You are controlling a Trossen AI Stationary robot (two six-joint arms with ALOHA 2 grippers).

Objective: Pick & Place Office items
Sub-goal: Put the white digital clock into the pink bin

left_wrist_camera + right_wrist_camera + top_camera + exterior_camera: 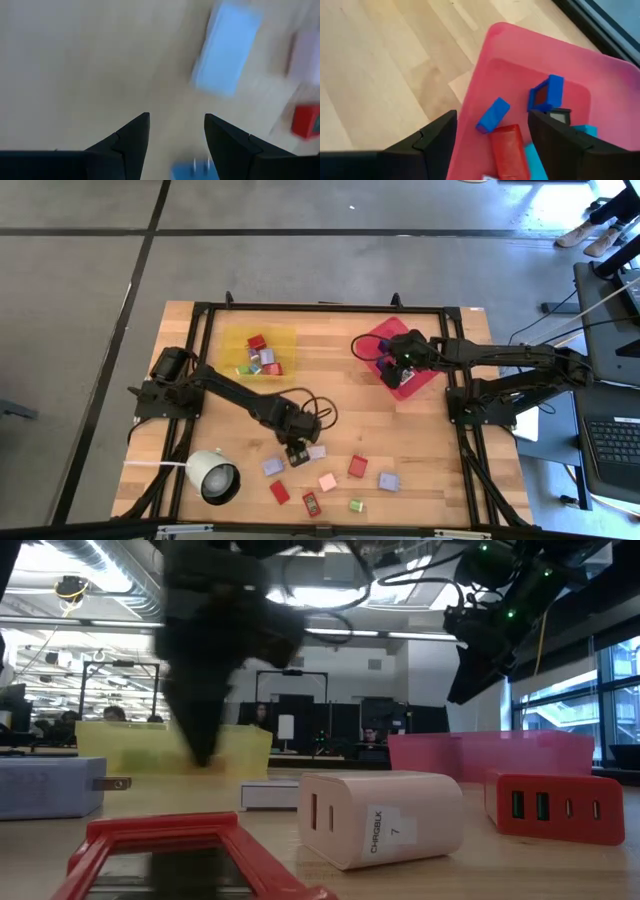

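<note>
My left gripper (pixel 298 446) hovers open and empty over the wood near the table's near edge, among the scattered office items: a white block (pixel 316 451), a lilac block (pixel 272 467), a red block (pixel 357 466) and a pink block (pixel 327 481). Its wrist view shows open fingers (pixel 176 117) over bare wood, with a light blue block (pixel 227 47) ahead. My right gripper (pixel 395 366) hangs open and empty above the red tray (pixel 425 380). There, a blue block (pixel 493 115) and a red block (pixel 507 145) lie on the tray floor between its fingers (pixel 492 114).
A yellow tray (pixel 283 338) at the far left holds a few blocks. The white round lamp-like object (pixel 213 477) lies at the near left corner. More blocks lie along the near edge: red (pixel 279 492), green (pixel 355 505), lilac (pixel 388 480). A black frame borders the table.
</note>
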